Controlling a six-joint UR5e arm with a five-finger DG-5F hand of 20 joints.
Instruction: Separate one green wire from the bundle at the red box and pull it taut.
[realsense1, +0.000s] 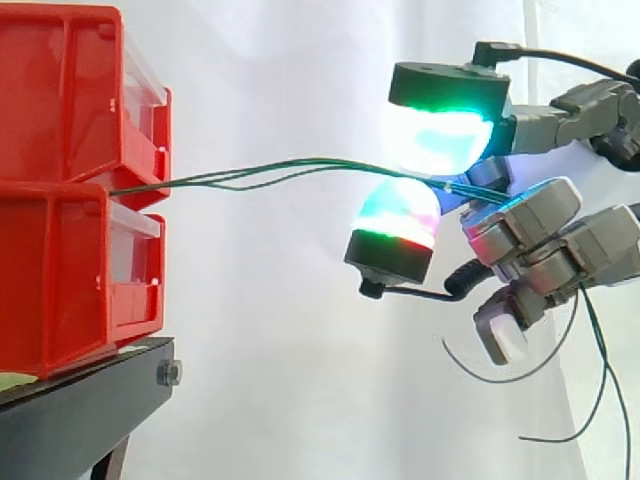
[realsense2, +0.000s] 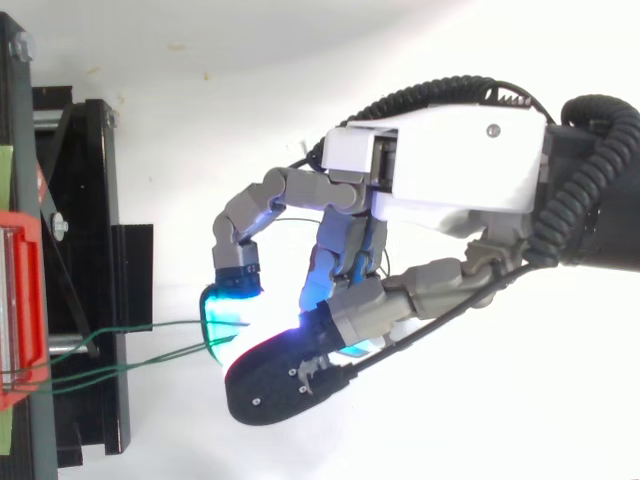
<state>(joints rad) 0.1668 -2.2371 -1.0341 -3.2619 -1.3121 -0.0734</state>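
Side view shows the hand (realsense1: 545, 235) pinching its glowing pads (realsense1: 440, 135) on green wires (realsense1: 330, 160) stretched from between the stacked red bins (realsense1: 60, 200), and since several strands seem caught, pulling back could tension the bundle, not one wire.
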